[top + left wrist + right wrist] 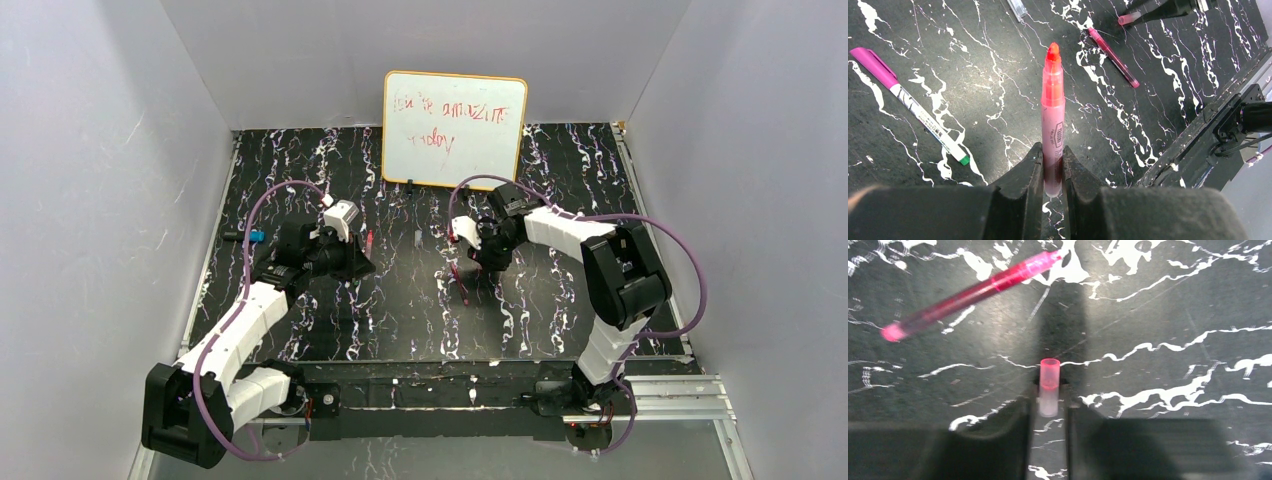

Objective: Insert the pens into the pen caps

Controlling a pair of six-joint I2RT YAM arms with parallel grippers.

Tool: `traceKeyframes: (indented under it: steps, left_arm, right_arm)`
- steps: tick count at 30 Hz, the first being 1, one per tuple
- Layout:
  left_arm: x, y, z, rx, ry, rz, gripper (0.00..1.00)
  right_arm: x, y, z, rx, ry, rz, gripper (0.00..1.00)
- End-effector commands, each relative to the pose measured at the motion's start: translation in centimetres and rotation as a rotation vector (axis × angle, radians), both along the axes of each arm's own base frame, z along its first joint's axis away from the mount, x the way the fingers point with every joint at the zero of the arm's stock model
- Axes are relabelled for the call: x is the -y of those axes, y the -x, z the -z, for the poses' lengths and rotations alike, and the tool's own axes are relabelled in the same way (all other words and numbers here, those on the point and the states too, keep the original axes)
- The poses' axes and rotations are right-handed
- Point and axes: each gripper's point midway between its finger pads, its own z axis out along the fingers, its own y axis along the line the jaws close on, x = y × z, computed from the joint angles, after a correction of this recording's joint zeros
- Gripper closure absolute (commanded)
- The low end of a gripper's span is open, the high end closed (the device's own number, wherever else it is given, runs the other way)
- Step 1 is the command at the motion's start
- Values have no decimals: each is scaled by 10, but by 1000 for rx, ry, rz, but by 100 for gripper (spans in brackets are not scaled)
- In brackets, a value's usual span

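Left gripper (1052, 151) is clamped narrow on the pink pen (1053, 110). It grips low on the barrel, with the orange tip bare and pointing to 12 o'clock in the left wrist view. Across the way, the right gripper (1049, 402) is letting go of the pen cap (1049, 380), a short pink-and-clear tube with its open mouth facing away from the fingers. So the pen is in the air and the cap is down at the desk (973, 65), apart, with nothing mated yet.

From the left wrist view, the cap sits up at about 2 o'clock from the pen tip, off the pen's line. In the top view the two grippers face each other, the right one at 3 o'clock from the left, in front of the whiteboard (455, 130).

My read is that this is the cap being set down on the desk. To do the insertion well, bring the tip and the cap mouth onto one axis first, then close the gap slowly in a straight push. The pen sticks far out of its grip, so any sideways nudge could lever it crooked in the jaws. The cap is loose between the opening jaws, so a hard shove might slide it back through the fingers.

On the desk, a slim pink pen (973, 290) lies at 10 o'clock in the right wrist view. A white-bodied pen (913, 107) with a magenta cap lies at 9 o'clock in the left one.
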Motion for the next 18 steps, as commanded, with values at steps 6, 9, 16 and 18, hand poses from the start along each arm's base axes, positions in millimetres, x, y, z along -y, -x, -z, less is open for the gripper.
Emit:
traceKeyframes:
  steps: [6, 9, 16, 18]
  left_arm:
    - [3, -2, -14, 33, 9, 13, 100]
    - [3, -2, -15, 37, 11, 14, 100]
    - [2, -2, -17, 46, 11, 10, 100]
    - [1, -3, -18, 50, 9, 3, 100]
  right_arm:
    - [-5, -32, -28, 170, -15, 4, 37]
    - [-17, -44, -68, 236, -89, 9, 36]
    - [-33, -77, -200, 429, -325, 261, 2]
    - [-33, -82, -237, 399, -452, 485, 1]
